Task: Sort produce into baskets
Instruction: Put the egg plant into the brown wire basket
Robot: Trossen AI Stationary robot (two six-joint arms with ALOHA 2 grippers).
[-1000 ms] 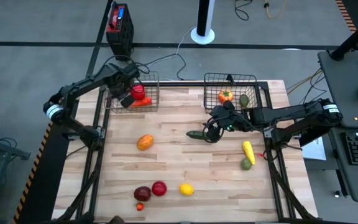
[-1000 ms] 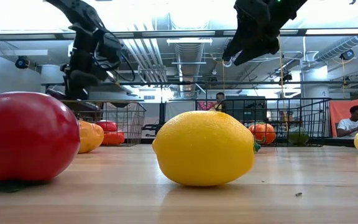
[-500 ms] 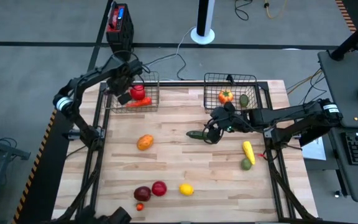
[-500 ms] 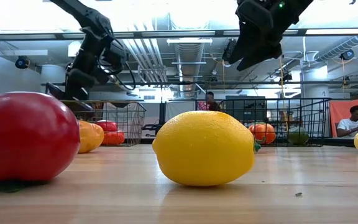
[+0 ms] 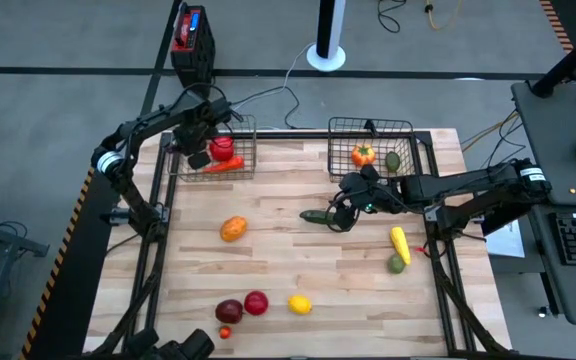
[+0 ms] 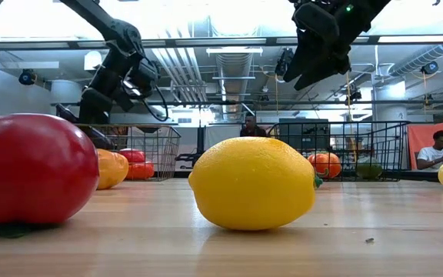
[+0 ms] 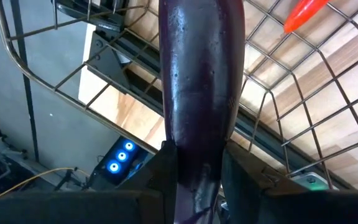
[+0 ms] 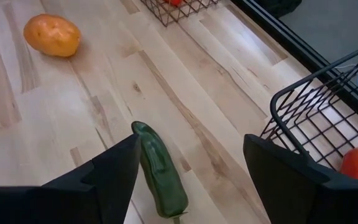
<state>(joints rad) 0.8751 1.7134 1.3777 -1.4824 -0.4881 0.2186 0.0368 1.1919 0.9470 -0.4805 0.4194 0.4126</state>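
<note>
Left gripper (image 7: 194, 186): fingers clamp a glossy, dimpled purple eggplant (image 7: 201, 87) over the wire-mesh basket (image 7: 278, 118).
Right gripper (image 8: 188, 171): fingers spread wide, smooth green pepper (image 8: 160, 174) between them on wood.

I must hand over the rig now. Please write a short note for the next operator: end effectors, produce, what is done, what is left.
Left end effector: shut on a purple eggplant, over the left basket.
Right end effector: open, above the green pepper on the table.
Done: red pieces in the left basket; orange tomato and a green piece in the right basket.
Left: eggplant, green pepper, and seven more pieces on the table, lemon among them.
</note>
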